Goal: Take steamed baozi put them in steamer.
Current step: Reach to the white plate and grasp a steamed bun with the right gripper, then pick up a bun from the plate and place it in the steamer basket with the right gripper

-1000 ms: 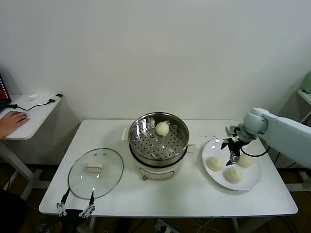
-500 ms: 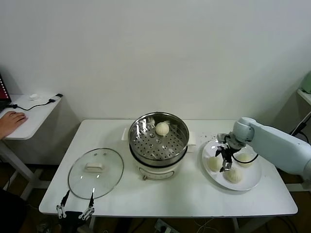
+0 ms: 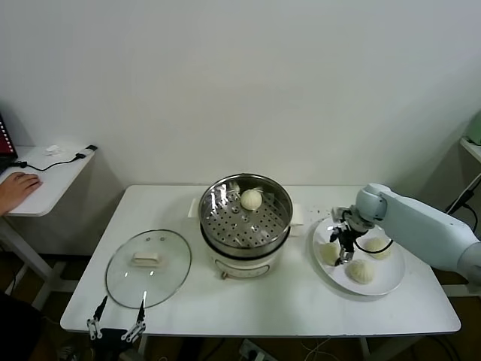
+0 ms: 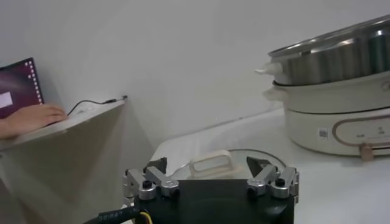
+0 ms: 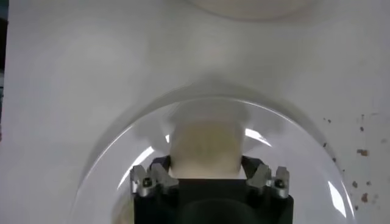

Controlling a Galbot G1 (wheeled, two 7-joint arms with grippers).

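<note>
One steamed baozi (image 3: 251,199) lies inside the steel steamer (image 3: 213,226) at the table's middle. Three more baozi sit on a white plate (image 3: 392,280) to its right: one (image 3: 328,252) nearest the steamer, one (image 3: 361,271) at the front and one (image 3: 376,247) behind. My right gripper (image 3: 342,249) reaches down onto the nearest bun. In the right wrist view this baozi (image 5: 205,145) sits between the open fingers of the right gripper (image 5: 207,169), not yet squeezed by them. My left gripper (image 3: 116,329) hangs open and empty at the table's front left edge.
A round glass lid (image 3: 148,268) with a white handle (image 4: 210,165) lies flat left of the steamer (image 4: 341,55), just behind the left gripper (image 4: 210,176). A low side table (image 3: 52,177) with a person's hand and a cable stands far left. A wall runs behind.
My right gripper has moved left and down across the plate onto the bun nearest the steamer and has only begun to narrow around it. The left arm has not moved.
</note>
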